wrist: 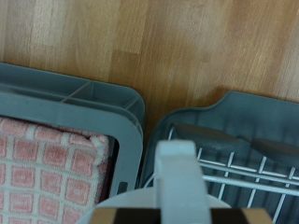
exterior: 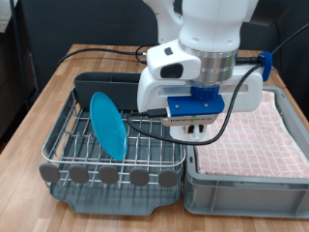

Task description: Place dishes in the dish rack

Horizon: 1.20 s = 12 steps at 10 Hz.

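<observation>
**Operator:** Where do the tool and the dishes stand?

**Technician:** You will find the tool (exterior: 196, 129) low over the seam between the silver wire dish rack on its dark grey plastic tray (exterior: 72, 155) and the grey plastic bin (exterior: 241, 188) lined with pink checked cloth (exterior: 256, 135). In the wrist view, a white object, probably the white mug (wrist: 177, 177), shows directly below the hand. The fingers are clamped on it and set only slightly apart.

**Operator:** What is already racked?

**Technician:** You can see the round light-blue plate (exterior: 109, 124) standing on edge between the wires, leaning slightly. The wires hold it upright so that it drains and takes little room. The dark grey cutlery holder (exterior: 106, 84) sits at the rack's far side, towards the far edge of the wooden tabletop (exterior: 58, 77). You cannot see the wooden spoon in either view.

**Operator:** Why the cloth lining?

**Technician:** In my judgement, it cushions the dishes in the bin.
</observation>
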Available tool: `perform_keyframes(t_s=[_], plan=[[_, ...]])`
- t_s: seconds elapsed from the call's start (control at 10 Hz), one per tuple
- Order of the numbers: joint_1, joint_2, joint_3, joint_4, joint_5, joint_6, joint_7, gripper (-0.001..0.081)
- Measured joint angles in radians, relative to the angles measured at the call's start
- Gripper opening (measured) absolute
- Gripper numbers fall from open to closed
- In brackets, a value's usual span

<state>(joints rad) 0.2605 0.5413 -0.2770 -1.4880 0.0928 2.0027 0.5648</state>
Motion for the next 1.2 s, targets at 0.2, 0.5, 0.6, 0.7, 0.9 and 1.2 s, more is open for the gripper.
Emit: perform_keyframes(t_s=[0.2, 0.5, 0.6, 0.7, 0.9, 1.2], plan=[[-0.009, 0.018, 0.001, 0.020, 0.001, 0.000, -0.004, 0.0071], [-0.029, 0.055, 0.005, 0.054, 0.017, 0.017, -0.030, 0.0071], [-0.038, 0.073, 0.010, 0.071, 0.027, 0.019, -0.039, 0.0071], [-0.048, 0.092, 0.015, 0.088, 0.038, 0.021, -0.049, 0.0071], [-0.063, 0.129, 0.025, 0.121, 0.048, 0.022, -0.058, 0.0071], [-0.072, 0.169, 0.032, 0.145, 0.055, 0.044, -0.059, 0.0071]])
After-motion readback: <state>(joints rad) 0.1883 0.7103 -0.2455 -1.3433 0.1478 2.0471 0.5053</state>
